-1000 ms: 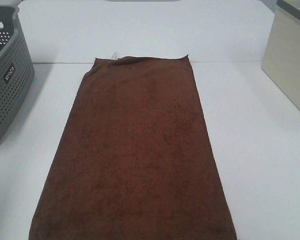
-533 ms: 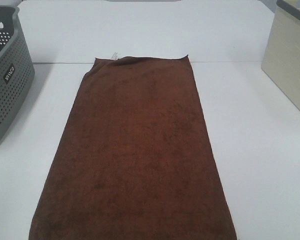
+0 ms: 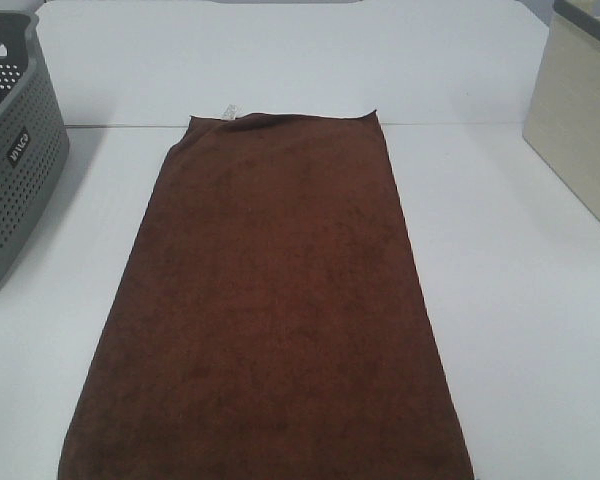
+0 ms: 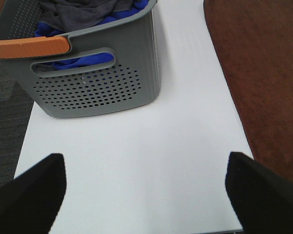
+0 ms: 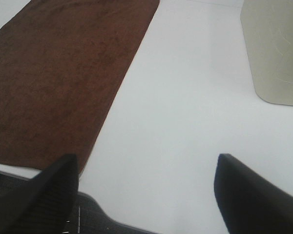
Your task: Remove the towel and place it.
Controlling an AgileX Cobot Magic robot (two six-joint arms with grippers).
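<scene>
The left gripper hangs with its fingers spread wide and holding nothing, above bare white worktop. Beyond the fingertips stands the grey basket with an orange handle and blue and grey cloth inside. The right gripper also has its fingers released and empty. The towel lies flat on the worktop, off to the side of both pairs of fingers, touching neither. A beige box sits farther out.

Left gripper, right gripper: jaws apart, empty.
</scene>
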